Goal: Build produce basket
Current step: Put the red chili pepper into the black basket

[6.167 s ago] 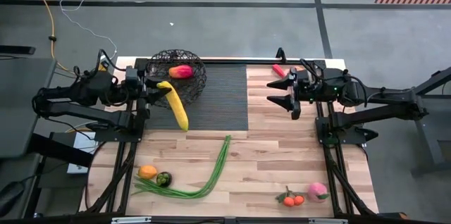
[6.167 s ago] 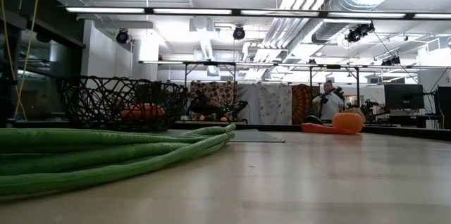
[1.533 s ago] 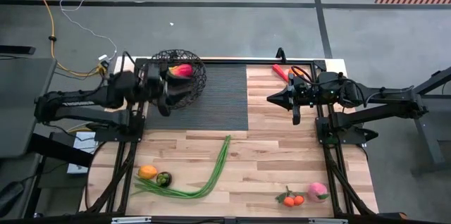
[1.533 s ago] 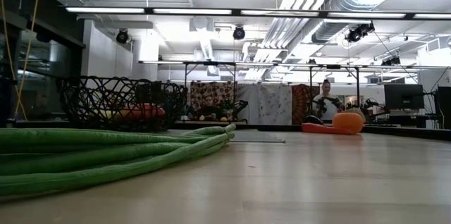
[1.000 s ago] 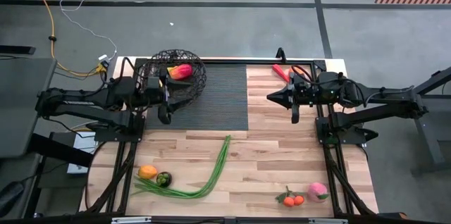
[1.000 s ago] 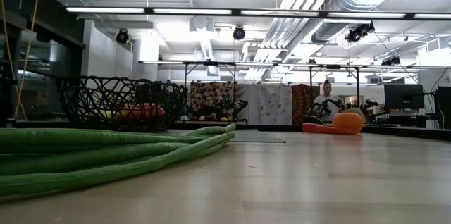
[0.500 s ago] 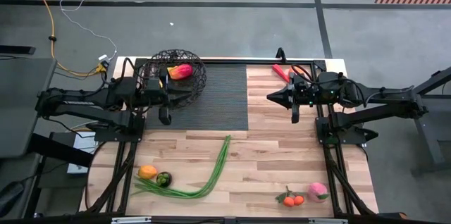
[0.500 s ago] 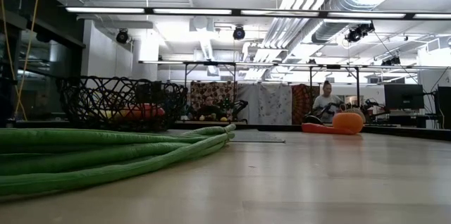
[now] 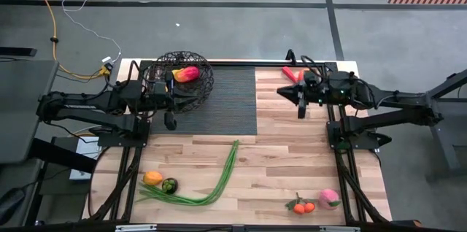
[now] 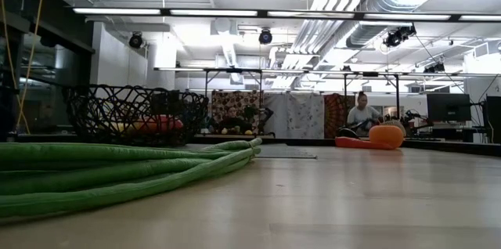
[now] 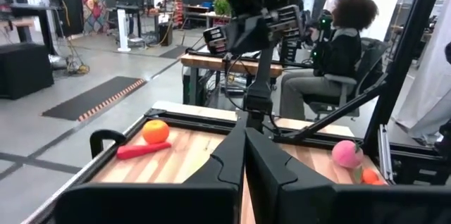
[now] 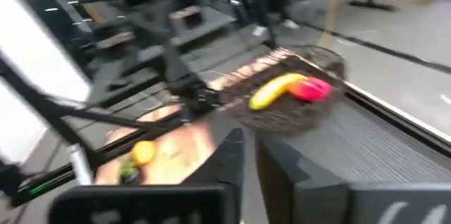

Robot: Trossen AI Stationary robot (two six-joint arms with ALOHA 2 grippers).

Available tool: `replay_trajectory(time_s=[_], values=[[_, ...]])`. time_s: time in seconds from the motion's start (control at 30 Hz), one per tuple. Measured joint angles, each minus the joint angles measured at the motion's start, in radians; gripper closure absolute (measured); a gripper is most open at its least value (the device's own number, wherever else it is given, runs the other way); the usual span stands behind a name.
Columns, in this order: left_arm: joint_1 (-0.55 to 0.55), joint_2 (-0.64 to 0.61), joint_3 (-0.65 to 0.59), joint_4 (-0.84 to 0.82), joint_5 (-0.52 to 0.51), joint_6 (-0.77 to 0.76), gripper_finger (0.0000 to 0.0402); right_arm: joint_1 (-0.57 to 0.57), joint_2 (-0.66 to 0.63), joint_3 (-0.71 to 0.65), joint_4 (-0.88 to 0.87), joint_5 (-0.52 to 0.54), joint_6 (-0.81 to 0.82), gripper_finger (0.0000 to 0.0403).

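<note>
- Left jaws [image 9: 170, 120]: closed and empty, just beside the round black wire-mesh basket [image 9: 195, 90], which holds a yellow banana [image 12: 276, 89] and a red-pink fruit [image 9: 189, 74].
- Right jaws [image 9: 300, 110]: nearly closed, empty, near the long red pepper [image 9: 291, 74] at the counter's far edge.
- Step judged: between placements; next calls for opening over a remaining piece, such as the long green stalks [image 9: 219, 181].

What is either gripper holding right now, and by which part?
Nothing. The left gripper, beside the basket, has its fingers shut on air; the banana already lies inside. The right gripper is empty too, fingers near together.
</note>
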Motion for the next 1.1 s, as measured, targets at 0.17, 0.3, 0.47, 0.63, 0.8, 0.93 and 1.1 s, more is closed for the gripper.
replay_trajectory(time_s=[0.17, 0.3, 0.47, 0.63, 0.8, 0.93, 1.1], values=[[0.0, 0.0, 0.0, -0.005, -0.005, -0.005, 0.0401, -0.159, 0.032, 0.0, -0.143, -0.005, 0.058, 0.0258], [0.0, 0.0, 0.0, -0.005, -0.015, -0.026, 0.0401, -0.298, 0.11, 0.0, -0.236, -0.044, 0.055, 0.0163], [0.0, 0.0, 0.0, -0.004, -0.023, -0.037, 0.0401, -0.508, 0.29, 0.037, -0.406, -0.044, 0.026, 0.0096], [0.0, 0.0, 0.0, -0.004, -0.029, -0.054, 0.0401, -0.656, 0.513, 0.123, -0.488, 0.002, -0.08, 0.0089], [0.0, 0.0, 0.0, -0.005, -0.049, -0.054, 0.0401, -0.71, 0.705, 0.206, -0.483, 0.027, -0.153, 0.0089], [0.0, 0.0, 0.0, -0.005, -0.064, -0.054, 0.0401, -0.721, 0.836, 0.268, -0.478, 0.058, -0.192, 0.0089], [0.0, 0.0, 0.0, -0.005, -0.094, -0.054, 0.0401, -0.746, 0.972, 0.342, -0.476, 0.069, -0.203, 0.0089]])
